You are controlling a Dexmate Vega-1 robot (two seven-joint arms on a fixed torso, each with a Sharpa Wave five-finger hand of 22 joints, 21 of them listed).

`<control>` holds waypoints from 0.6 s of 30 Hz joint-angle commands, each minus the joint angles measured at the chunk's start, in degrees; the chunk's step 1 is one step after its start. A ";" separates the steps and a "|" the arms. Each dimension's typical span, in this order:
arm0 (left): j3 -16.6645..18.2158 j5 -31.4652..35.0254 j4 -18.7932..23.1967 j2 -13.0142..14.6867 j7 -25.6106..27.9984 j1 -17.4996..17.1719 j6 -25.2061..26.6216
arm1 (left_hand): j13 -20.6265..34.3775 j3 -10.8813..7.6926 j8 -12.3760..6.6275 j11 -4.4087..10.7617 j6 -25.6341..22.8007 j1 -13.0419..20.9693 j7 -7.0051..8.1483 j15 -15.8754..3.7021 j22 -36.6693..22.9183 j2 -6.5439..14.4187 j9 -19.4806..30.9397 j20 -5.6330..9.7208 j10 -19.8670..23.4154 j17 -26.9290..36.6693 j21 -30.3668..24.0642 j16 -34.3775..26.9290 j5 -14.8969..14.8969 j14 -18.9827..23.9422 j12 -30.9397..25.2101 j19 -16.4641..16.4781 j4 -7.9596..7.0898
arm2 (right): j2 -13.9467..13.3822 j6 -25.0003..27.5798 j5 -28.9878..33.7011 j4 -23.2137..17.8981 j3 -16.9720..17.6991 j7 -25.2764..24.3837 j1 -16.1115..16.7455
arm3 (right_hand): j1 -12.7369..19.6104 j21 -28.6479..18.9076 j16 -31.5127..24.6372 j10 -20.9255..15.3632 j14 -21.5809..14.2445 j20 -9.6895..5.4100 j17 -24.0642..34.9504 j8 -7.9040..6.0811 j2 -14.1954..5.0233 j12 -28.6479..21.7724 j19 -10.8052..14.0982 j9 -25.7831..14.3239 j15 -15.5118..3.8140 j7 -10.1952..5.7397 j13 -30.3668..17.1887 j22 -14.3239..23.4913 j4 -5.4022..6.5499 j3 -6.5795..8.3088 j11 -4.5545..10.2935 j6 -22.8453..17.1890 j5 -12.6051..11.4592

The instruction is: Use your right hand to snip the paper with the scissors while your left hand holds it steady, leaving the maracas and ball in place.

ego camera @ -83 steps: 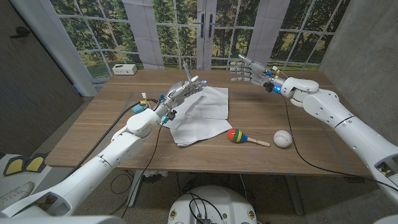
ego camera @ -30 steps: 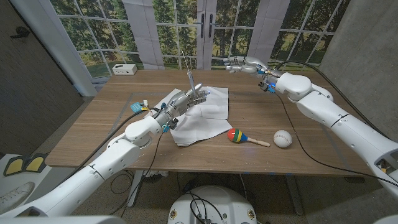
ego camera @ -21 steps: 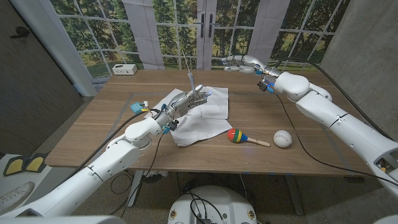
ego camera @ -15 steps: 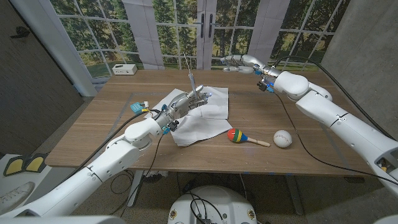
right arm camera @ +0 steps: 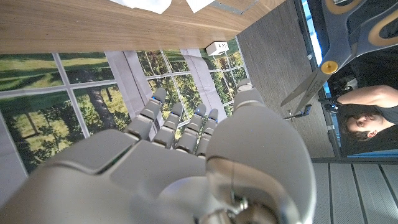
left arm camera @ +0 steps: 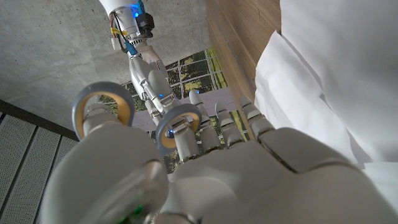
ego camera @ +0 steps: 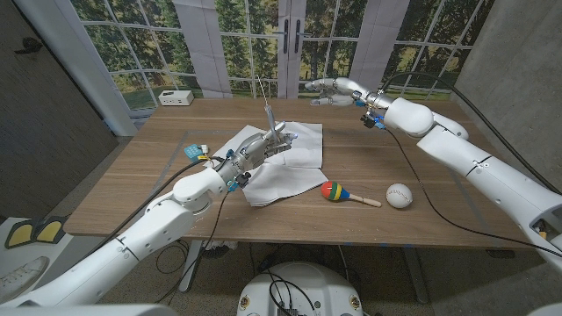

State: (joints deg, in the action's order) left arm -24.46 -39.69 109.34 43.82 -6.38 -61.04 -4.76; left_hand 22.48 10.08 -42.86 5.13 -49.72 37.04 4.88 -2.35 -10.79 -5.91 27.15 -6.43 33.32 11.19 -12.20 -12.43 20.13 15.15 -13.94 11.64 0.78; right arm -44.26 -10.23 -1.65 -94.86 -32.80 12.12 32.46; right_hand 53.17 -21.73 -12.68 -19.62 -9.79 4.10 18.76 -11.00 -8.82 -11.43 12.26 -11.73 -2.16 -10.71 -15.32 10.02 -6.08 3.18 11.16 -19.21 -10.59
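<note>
My left hand (ego camera: 257,146) hovers over the white paper (ego camera: 294,167) at mid-table and grips the scissors (ego camera: 268,111), whose blades stand up above it. In the left wrist view the grey, yellow-lined scissors handles (left arm camera: 102,89) sit against my left hand (left arm camera: 249,174), with the paper (left arm camera: 336,74) beyond. My right hand (ego camera: 332,90) hovers open near the table's far edge, fingers stretched towards the scissors, a short way off. From the right wrist view, the scissors (right arm camera: 354,28) are apart from my right hand (right arm camera: 186,149). A colourful maraca (ego camera: 337,191) and a white ball (ego camera: 399,195) lie near the front right.
A small white box (ego camera: 177,97) stands at the table's far left corner. Windows and a door are behind the table (ego camera: 149,167). A person (right arm camera: 367,118) is at the edge of the right wrist view. My right hand (left arm camera: 146,68) is also in the left wrist view.
My right hand has swung left along the far edge, its fingers now pointing towards the scissors. My left hand, still holding the scissors, has sunk slightly but stays well above the paper.
</note>
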 commanded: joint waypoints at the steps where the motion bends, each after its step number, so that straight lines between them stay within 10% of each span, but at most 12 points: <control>1: 1.34 -1.51 1.54 1.88 0.89 -1.35 1.74 | 0.20 0.57 0.35 6.00 0.99 0.09 -1.21 -3.33 -0.14 0.19 -0.02 -0.03 6.68 0.12 0.25 0.20 0.31 -0.29 0.18 -0.28 -0.15 | 0.08 0.38 3.42 -0.77 -0.71 1.03 -0.96 | 0.41 0.46 0.09 0.45 0.59 -0.01 0.05 0.09 0.20 0.16 -0.57 -0.18 -6.97 0.13 -0.24 0.05 -0.08 0.24 -0.22 0.36 0.01; 18: 1.32 -2.03 2.65 3.33 0.42 -1.42 3.68 | 0.86 2.48 1.16 5.06 2.18 -1.41 -2.17 -2.76 -0.15 -0.28 -0.21 0.06 7.43 0.08 -0.52 -0.57 0.19 1.94 -0.01 1.90 -1.15 | 0.36 1.15 5.14 -1.06 -1.13 1.59 -1.60 | -1.55 1.84 0.18 1.65 2.37 1.06 -0.07 -0.13 0.80 0.13 -1.79 -0.11 -6.08 0.41 -0.41 0.06 0.79 -0.45 -1.12 1.27 0.11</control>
State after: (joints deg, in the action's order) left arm -23.39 -41.15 111.15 46.20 -5.93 -62.12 -2.31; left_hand 23.00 12.14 -41.86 4.11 -49.72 36.14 4.88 -2.32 -10.79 -6.13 26.71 -6.34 34.33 11.20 -12.20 -12.82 20.12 16.23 -13.93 12.79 -0.32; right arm -44.13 -9.26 1.94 -95.81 -33.53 13.60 31.28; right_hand 52.26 -20.11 -12.68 -18.18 -7.84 5.13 18.60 -11.00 -7.93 -11.21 10.63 -11.71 -2.06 -10.44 -15.59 10.01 -5.52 2.61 10.32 -18.30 -10.59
